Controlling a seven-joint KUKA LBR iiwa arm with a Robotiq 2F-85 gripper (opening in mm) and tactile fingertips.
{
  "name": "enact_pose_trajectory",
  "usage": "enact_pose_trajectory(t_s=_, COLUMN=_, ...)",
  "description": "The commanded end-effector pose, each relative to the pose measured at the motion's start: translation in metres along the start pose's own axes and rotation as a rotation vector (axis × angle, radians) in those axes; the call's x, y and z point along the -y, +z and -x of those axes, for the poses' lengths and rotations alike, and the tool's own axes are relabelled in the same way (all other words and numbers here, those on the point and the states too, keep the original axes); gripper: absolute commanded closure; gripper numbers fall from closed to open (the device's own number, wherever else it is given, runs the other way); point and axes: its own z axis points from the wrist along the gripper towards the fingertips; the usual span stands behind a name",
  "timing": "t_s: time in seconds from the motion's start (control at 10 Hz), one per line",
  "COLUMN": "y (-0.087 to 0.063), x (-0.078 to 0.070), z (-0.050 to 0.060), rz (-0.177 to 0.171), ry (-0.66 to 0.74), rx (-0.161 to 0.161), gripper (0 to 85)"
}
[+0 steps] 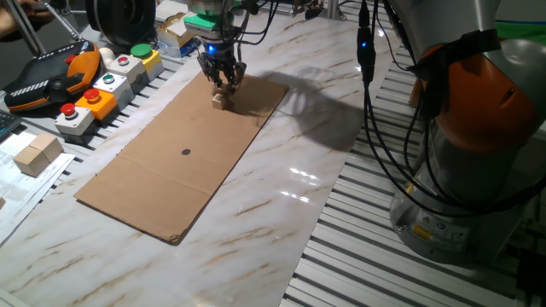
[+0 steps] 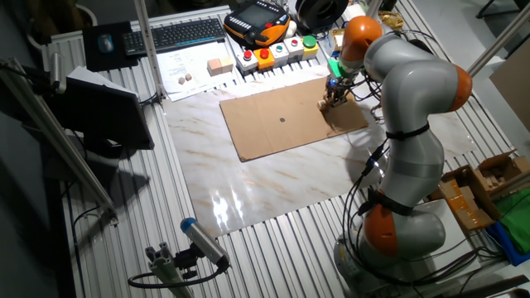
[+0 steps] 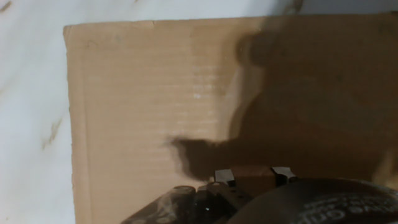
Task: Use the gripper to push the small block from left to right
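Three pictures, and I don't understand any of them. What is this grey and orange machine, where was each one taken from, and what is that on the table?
The machine is a robot arm, jointed rather like a human one. Two pictures come from fixed cameras on different sides of the table; the dark, close one comes from a camera on the arm's hand, looking down past its fingers. The claw at its tip is the end effector, with a blue light above it. It sits low over a cardboard sheet lying on the marble tabletop. A small block rests on the cardboard right at the fingertips; they seem to touch it. The claw seems to grip it. Beside the cardboard are push-button boxes and another wooden block.
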Motion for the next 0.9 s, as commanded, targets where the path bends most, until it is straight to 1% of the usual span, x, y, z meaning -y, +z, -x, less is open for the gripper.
enact_pose_trajectory(t_s=0.0, y=0.001, x=0.0, z=-0.002, rz=0.002, ry=0.0, rx=0.002, gripper=84.3)
enact_pose_trajectory(t_s=0.4, y=0.002, x=0.001, z=-0.011, rz=0.002, ry=0.007, rx=0.0, gripper=84.3)
enact_pose_trajectory(t_s=0.8, y=0.003, x=0.004, z=-0.022, rz=0.005, ry=0.008, rx=0.014, gripper=84.3)
